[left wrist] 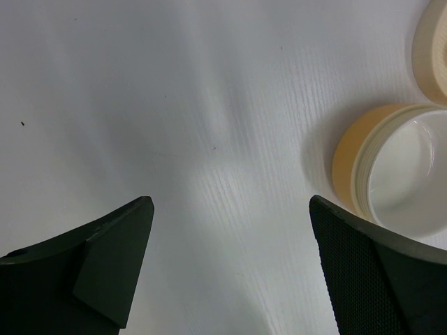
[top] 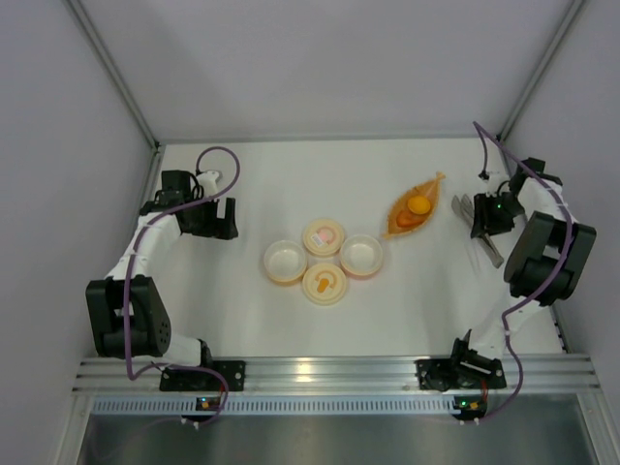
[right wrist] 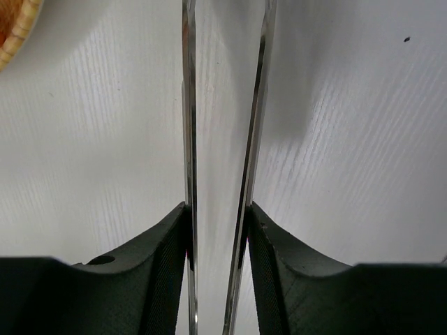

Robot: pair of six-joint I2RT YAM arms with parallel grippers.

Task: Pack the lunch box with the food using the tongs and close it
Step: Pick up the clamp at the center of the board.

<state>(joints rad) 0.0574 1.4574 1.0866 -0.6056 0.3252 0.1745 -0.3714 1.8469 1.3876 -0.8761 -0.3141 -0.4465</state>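
Note:
The silver tongs (top: 492, 249) lie at the table's right side. My right gripper (top: 481, 225) is shut on them. In the right wrist view both thin arms of the tongs (right wrist: 188, 105) run straight ahead, and my right gripper (right wrist: 218, 209) presses on them from outside. The lunch box stands mid-table: an open yellow-orange tub (top: 285, 262), an open pink tub (top: 361, 256) and two cream lids (top: 324, 236) (top: 325, 283) beside them. The food, an orange-yellow ball (top: 418, 204) and a small orange piece (top: 405, 220), lies in the leaf dish. My left gripper (top: 225, 218) stands open over bare table, left of the tubs.
The orange leaf-shaped dish (top: 433, 186) lies between the tubs and the tongs, and its edge (right wrist: 17, 24) shows at the top left of the right wrist view. The yellow-orange tub (left wrist: 349, 157) is just right of my left gripper (left wrist: 230, 202). White walls enclose the table.

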